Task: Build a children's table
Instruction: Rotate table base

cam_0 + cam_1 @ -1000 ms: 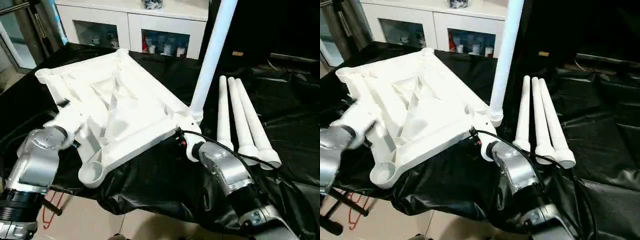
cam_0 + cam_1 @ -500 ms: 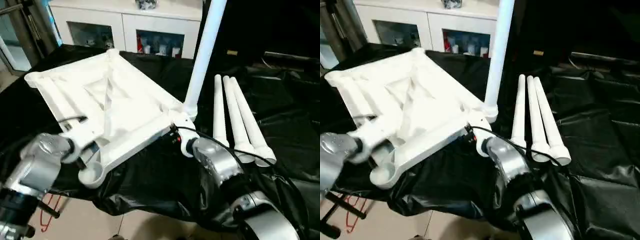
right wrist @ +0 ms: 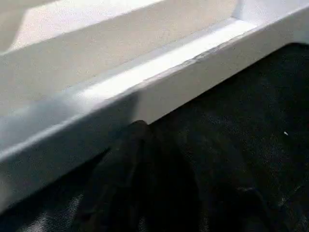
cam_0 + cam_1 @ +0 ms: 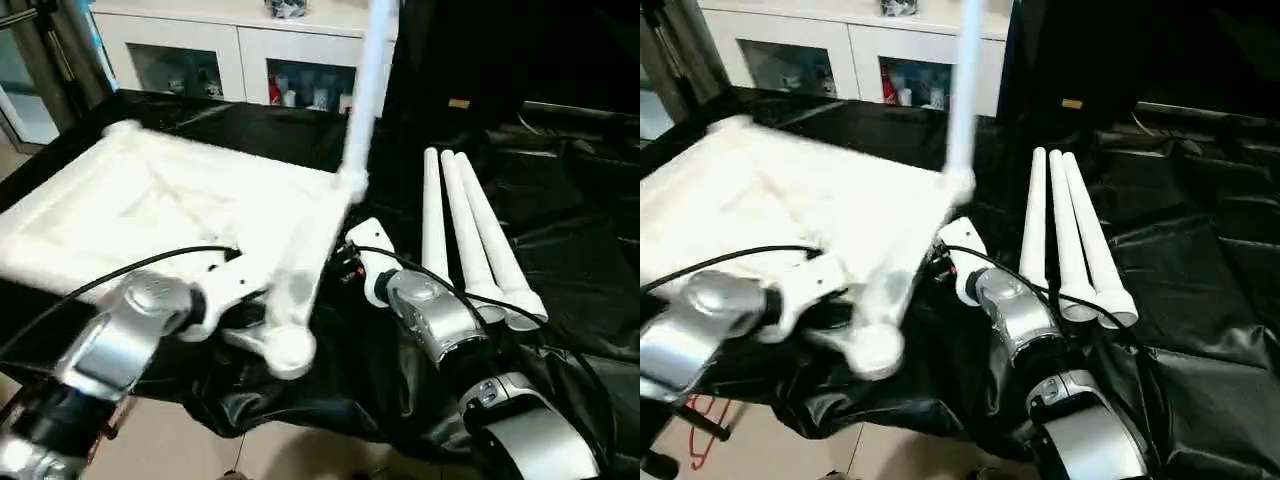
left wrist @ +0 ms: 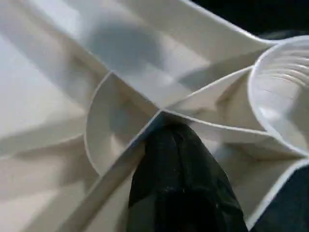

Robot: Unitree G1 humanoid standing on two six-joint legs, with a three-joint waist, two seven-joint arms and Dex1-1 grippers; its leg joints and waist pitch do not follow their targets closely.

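Looking down, I see the upturned tabletop on the black sheet, one leg upright in its far corner; my left gripper is closed on a rib near the socket. My right gripper sits just under the tabletop's edge; its fingers are shut; three spare legs lie beside it.

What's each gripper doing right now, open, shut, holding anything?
Left gripper: shut, fingers clamped on a rib of the tabletop near a corner socket.
Right gripper: at the tabletop's edge; shut, holding nothing.

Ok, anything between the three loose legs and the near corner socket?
Yes: the robot's own right forearm lies over the black sheet between the legs and that socket. Nothing else visible there.
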